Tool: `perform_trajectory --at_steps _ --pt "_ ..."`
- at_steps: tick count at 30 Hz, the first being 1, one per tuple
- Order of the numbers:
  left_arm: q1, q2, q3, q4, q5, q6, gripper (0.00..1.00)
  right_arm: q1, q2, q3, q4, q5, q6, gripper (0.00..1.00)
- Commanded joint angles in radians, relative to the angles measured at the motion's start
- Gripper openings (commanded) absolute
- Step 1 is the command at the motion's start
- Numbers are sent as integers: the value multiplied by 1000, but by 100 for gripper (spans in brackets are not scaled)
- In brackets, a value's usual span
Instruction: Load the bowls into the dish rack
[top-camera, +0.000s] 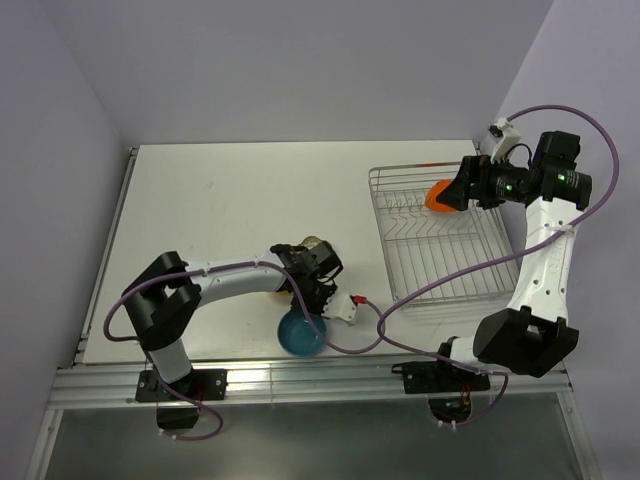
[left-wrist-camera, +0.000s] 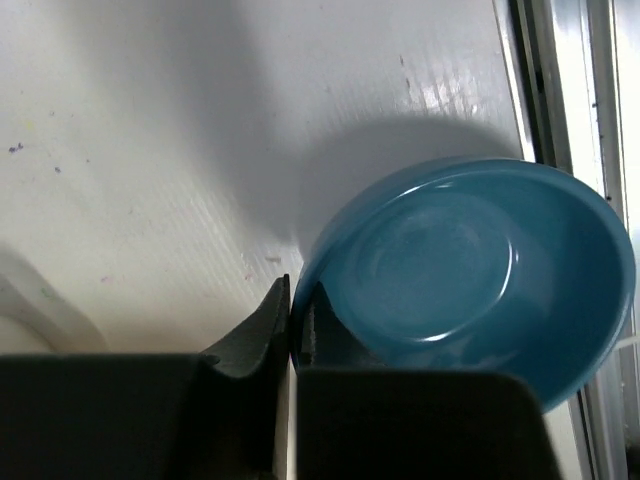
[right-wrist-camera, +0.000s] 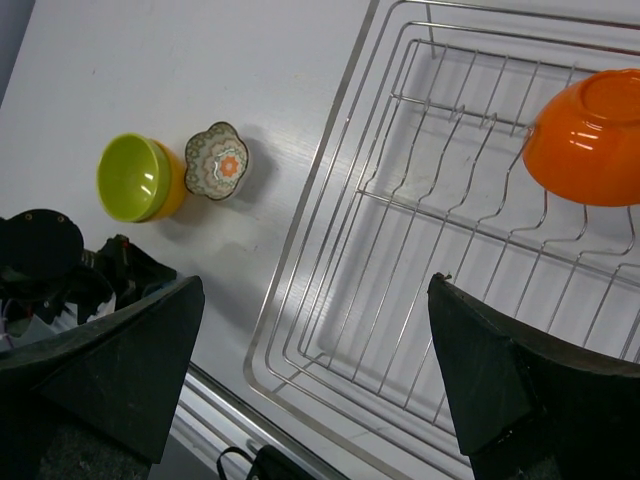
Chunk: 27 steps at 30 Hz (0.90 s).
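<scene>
A blue bowl (top-camera: 299, 334) (left-wrist-camera: 470, 280) sits at the near edge of the white table. My left gripper (top-camera: 313, 303) (left-wrist-camera: 292, 318) is shut on its rim, one finger inside the bowl and one outside. The silver wire dish rack (top-camera: 440, 265) (right-wrist-camera: 400, 260) stands at the right, with an orange bowl (top-camera: 438, 195) (right-wrist-camera: 585, 135) leaning on its bars at the far end. My right gripper (top-camera: 462, 188) (right-wrist-camera: 318, 283) hangs open above the rack, holding nothing. A lime-green bowl (right-wrist-camera: 135, 177) and a small floral dish (right-wrist-camera: 217, 160) sit side by side on the table left of the rack.
An aluminium rail (top-camera: 300, 380) (left-wrist-camera: 565, 80) runs along the table's near edge, right beside the blue bowl. Purple cables (top-camera: 420, 290) loop from both arms, one crossing over the rack's near corner. Walls close off the back and the sides.
</scene>
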<state>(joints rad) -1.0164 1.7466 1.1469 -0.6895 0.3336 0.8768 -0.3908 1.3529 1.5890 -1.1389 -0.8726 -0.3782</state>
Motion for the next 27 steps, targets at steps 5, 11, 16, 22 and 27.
perform_trajectory --at_steps 5,11,16,22,27 --pt "-74 -94 120 -119 -45 -15 0 -8 -69 39 96 1 93 100" --pt "-77 -250 153 -107 19 -108 0 -8 -196 -30 315 -34 241 100" --pt "-77 -390 91 10 -77 -202 0 -8 -310 -129 514 -40 361 100" --pt "10 -513 43 224 -243 -449 0 -2 -253 -103 553 -215 458 100" --pt "184 -584 37 438 -329 -677 0 102 -132 63 349 -203 395 100"
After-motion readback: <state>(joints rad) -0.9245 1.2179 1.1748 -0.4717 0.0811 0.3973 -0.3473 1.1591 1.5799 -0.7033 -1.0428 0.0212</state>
